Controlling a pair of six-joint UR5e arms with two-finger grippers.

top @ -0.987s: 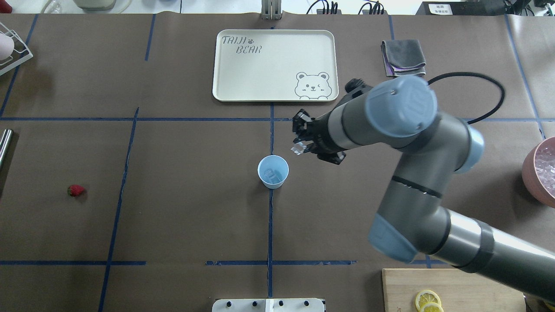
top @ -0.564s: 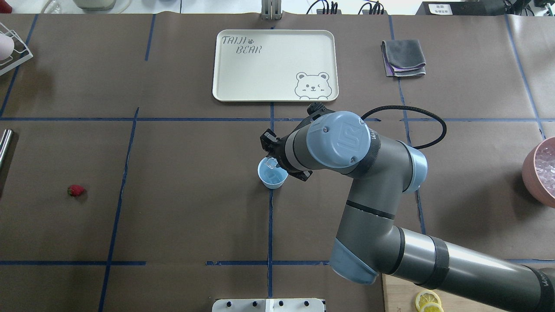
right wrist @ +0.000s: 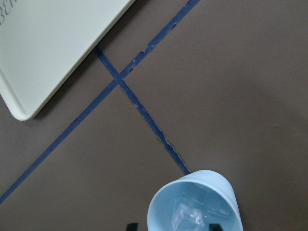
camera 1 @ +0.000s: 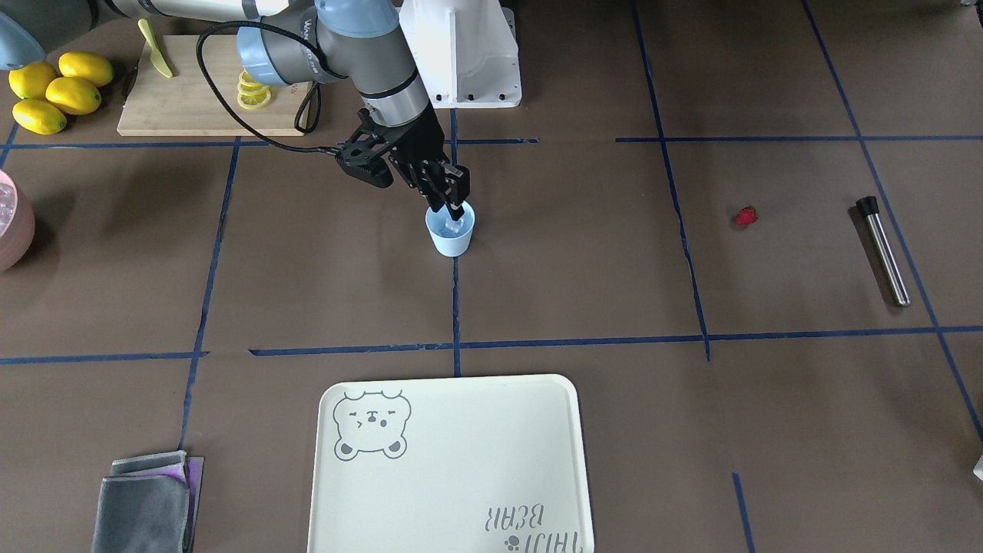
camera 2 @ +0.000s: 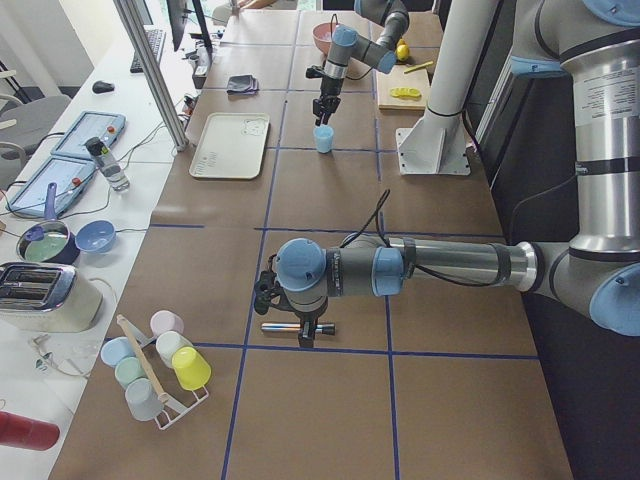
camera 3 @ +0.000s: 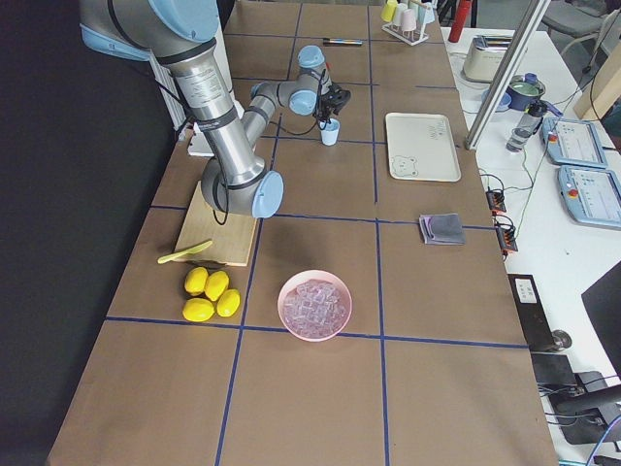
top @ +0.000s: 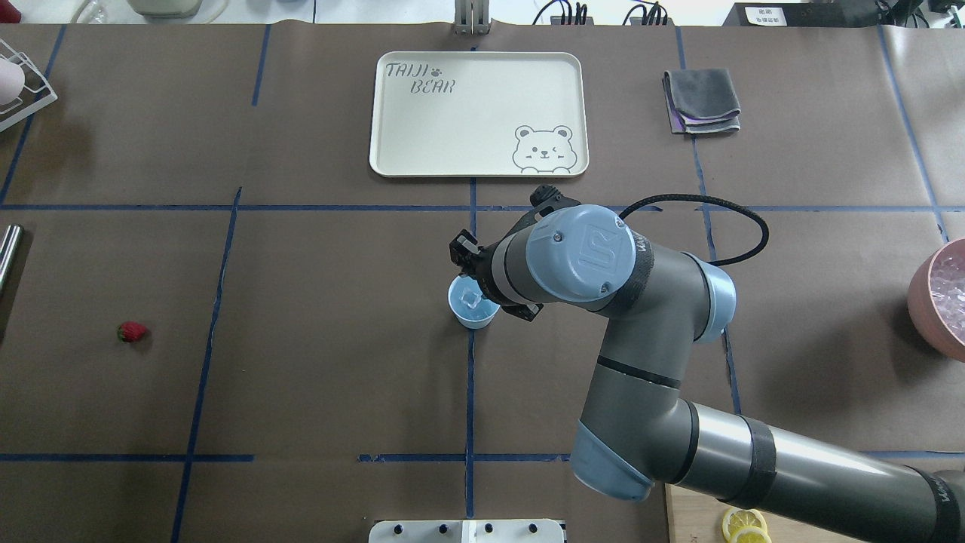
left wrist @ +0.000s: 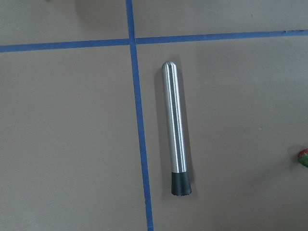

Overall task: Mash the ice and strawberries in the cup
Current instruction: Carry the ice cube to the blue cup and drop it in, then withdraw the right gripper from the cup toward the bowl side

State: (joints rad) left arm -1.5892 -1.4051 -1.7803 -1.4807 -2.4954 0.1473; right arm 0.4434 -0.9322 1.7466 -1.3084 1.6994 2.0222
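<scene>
A brown paper-covered table [top: 301,264], gridded with blue tape, is filling every view. The right claw [camera 1: 453,209] is hanging just over the mouth of the small pale-blue tapered plastic cup [camera 1: 449,240]. Its fingertips [right wrist: 131,225] are standing apart and gripping nothing.

A second ago this claw was carrying a clear cube beside the cup. Now that cube is lying inside, directly below the claw, so the ice [right wrist: 188,217] is going in piece by piece. I am making out two glassy pieces in the cup, possibly a third. By my reading the ice step is progressing, while the berry and the mashing are still waiting.

The single tiny dark-red strawberry [top: 132,331] is sitting well away from the claw, towards the robot's left. Farther that way, the one steel muddler with a black tip [left wrist: 174,130] is lying beneath the left claw [camera 2: 303,335]. Whether that claw's fingers are apart or together, I cannot tell.

Beyond the right claw, away from the robot, one cream bear-printed tray [top: 422,136] is lying. One folded grey cloth [top: 701,98] is resting off to the tray's side. Far towards the robot's right, one pink bowl [camera 3: 284,317] is holding more ice, with four yellow lemons [camera 3: 198,310] near it.
</scene>
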